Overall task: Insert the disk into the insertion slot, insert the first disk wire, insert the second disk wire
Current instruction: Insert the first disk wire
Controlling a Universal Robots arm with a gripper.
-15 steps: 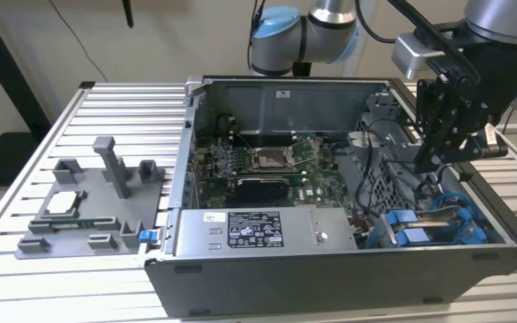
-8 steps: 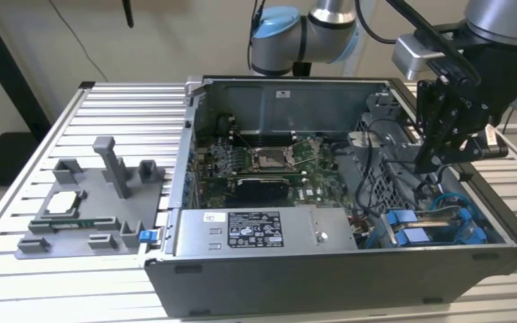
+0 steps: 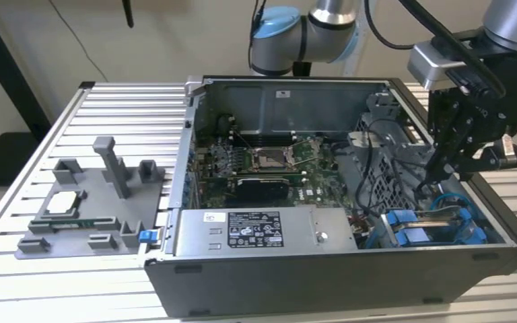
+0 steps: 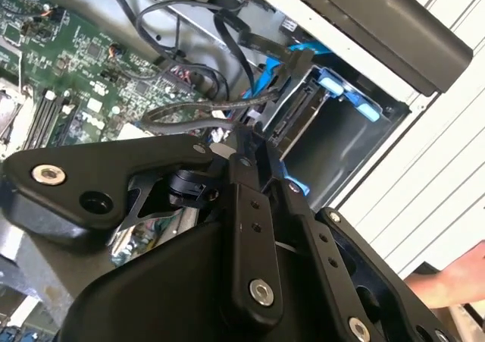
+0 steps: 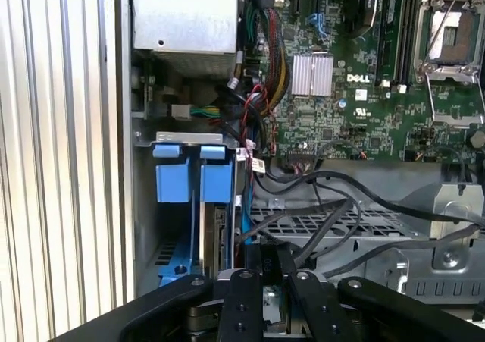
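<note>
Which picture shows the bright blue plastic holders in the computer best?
The first wrist view: the bright blue plastic carrier frames face the camera in the grey metal drive cage. The exterior view shows them tucked in the dark grey case's corner. The second wrist view catches blue edges past black cables.

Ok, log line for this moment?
disk: in insertion slot | gripper: beside it, among black cables | cable connection: cannot tell

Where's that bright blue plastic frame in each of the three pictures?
Exterior view: blue frame in the case's corner, at the exterior view's lower right.
First wrist view: blue frame between the case's side wall and the cables.
Second wrist view: blue frame beyond the black cables.
Shared landmark: the green motherboard.
</note>
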